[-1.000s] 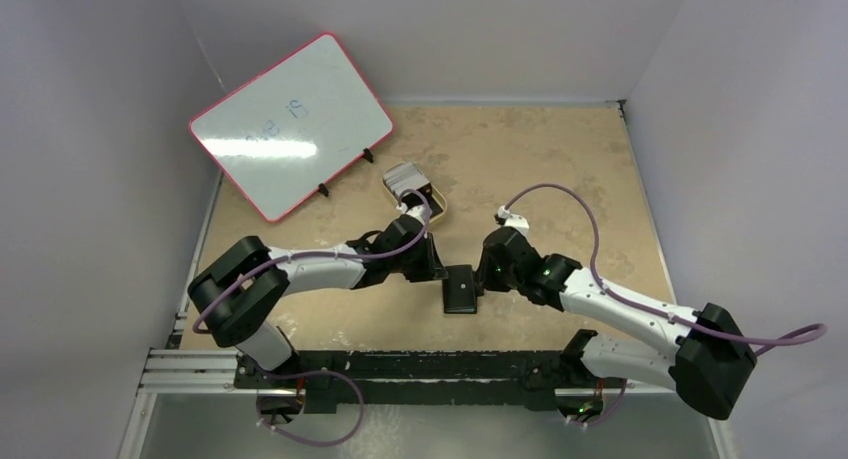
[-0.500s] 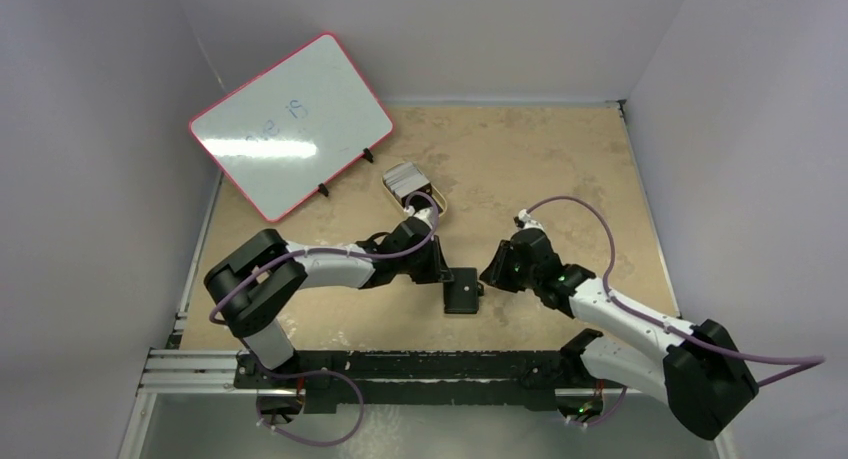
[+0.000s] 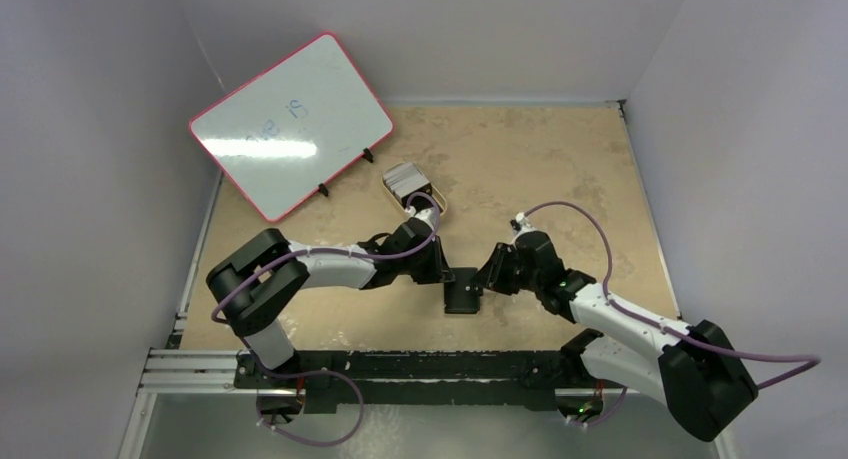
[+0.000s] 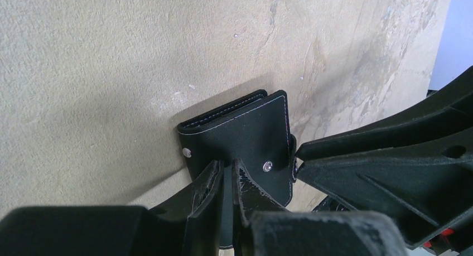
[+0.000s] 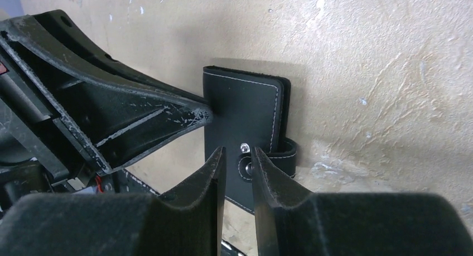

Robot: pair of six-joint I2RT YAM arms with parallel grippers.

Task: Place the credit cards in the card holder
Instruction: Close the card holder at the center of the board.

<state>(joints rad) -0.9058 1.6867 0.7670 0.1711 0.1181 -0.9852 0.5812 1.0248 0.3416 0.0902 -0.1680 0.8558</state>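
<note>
The card holder, a shut black wallet with white stitching, lies on the tan table between both arms. My left gripper rests shut on its left edge; in the left wrist view the fingers stand almost together with black leather of the card holder between them. My right gripper is at its other side. In the right wrist view that gripper is open by a narrow gap, with the snap tab of the card holder at its tips. The credit cards, a whitish stack, sit farther back.
A tan oval tin lies under and beside the cards. A pink-rimmed whiteboard leans at the back left. Grey walls close in three sides. A black rail runs along the near edge.
My right gripper has come down a little beside the card holder and its jaws have narrowed. The left arm settled lower against the card holder's left edge.
</note>
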